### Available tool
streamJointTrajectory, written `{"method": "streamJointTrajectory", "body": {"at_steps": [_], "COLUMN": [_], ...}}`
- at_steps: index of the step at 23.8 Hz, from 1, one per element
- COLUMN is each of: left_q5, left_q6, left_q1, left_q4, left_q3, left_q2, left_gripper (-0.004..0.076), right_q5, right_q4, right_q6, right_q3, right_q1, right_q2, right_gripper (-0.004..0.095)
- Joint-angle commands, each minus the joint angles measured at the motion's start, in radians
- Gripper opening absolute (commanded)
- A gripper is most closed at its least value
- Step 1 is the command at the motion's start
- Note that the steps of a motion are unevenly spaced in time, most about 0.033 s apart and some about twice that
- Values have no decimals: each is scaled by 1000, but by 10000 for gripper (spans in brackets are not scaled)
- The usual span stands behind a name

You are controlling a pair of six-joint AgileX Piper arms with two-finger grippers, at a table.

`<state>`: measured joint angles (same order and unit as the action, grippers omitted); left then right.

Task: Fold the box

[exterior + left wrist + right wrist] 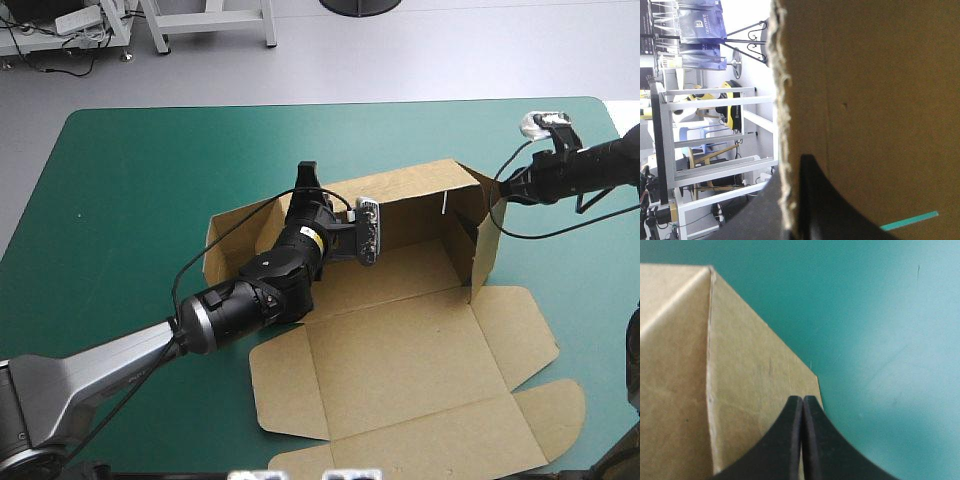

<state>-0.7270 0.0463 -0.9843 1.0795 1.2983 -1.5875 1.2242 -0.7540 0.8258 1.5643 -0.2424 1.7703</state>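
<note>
Brown box [400,340] right of the centre of the teal-green table [120,200]: far wall and right wall raised, near panels and flaps lying flat. Left gripper [308,178] reaches over the box's left part to the far wall; in its wrist view the jaws are all but closed, the ragged edge of the board clamped between them. Right gripper [802,399] sits at the far corner of the right wall, jaws pressed together to a thin seam on the board's edge.
</note>
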Motion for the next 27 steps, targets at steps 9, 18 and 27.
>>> {"method": "streamJointTrajectory", "body": {"at_steps": [9, 18, 27], "left_q5": [26, 28, 31], "left_q6": [-5, -5, -5], "left_q1": [-8, -8, -8], "left_q4": [48, 48, 48], "left_q3": [25, 25, 25], "left_q2": [35, 35, 35], "left_gripper": [-6, -6, -6], "right_q5": [12, 25, 25], "right_q4": [-39, 84, 35], "right_q6": [162, 42, 85], "right_q3": [-134, -136, -182], "right_q1": [1, 1, 3], "right_q2": [-107, -108, -147], "right_gripper": [33, 295, 307]}}
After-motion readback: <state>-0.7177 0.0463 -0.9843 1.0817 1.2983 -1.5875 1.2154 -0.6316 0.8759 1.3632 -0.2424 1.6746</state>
